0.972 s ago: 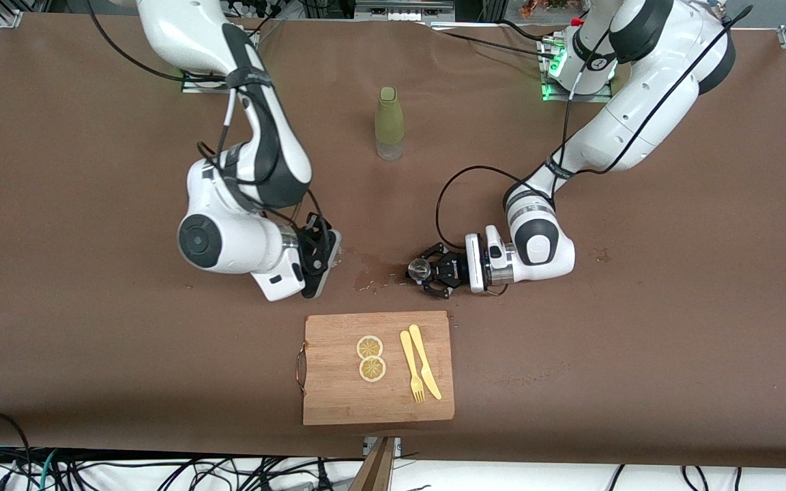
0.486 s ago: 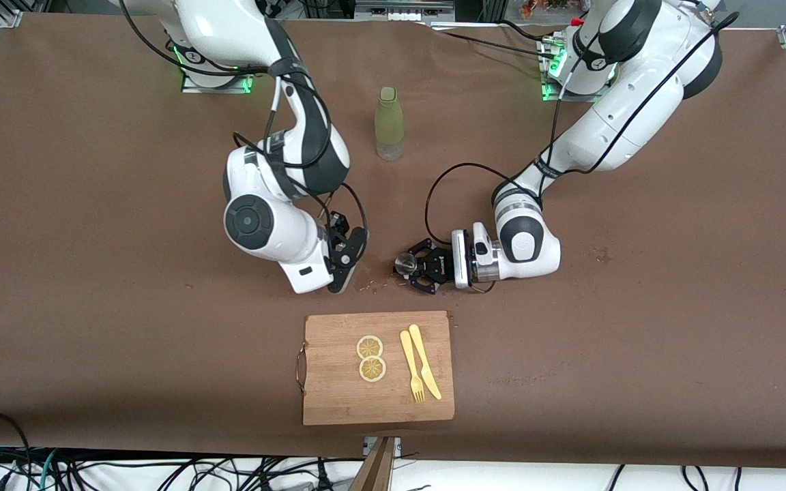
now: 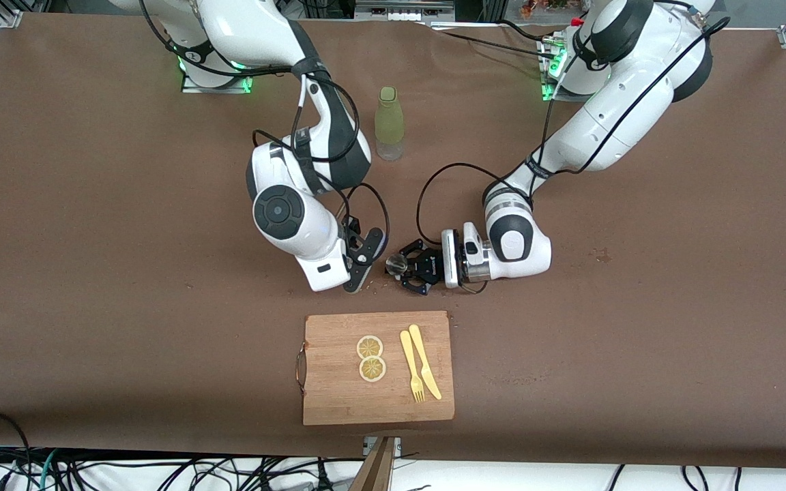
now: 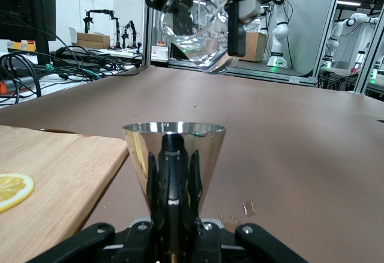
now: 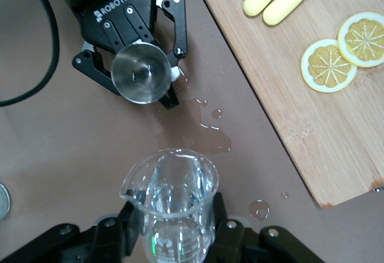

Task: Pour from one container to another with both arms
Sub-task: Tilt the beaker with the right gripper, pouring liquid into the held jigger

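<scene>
Gripping a clear glass beaker, the right gripper has its jaws closed on the vessel's sides, while the left gripper is clamped on the stem of a small steel measuring cup whose mouth faces up. Over the last second both arms have drawn toward each other above the patch of table just farther from the front camera than the wooden cutting board: the right arm has shifted a little farther inward, and the left arm has slid the steel cup toward it, so the two containers, which were well apart, now sit close together. In the left wrist view the beaker hangs above the cup and is already tipped, its rim leaning toward the cup's mouth; in the right wrist view the cup lies just past the beaker's spout. That suggests the approach is about finished and the pour is the step in hand, though whether liquid is actually running cannot be told. A wet spill darkens the brown table between the cup and the board, with stray drops near the board's corner. On the board lie two lemon slices and a yellow fork and knife; a green bottle stands well apart from the board, near the arm bases.
</scene>
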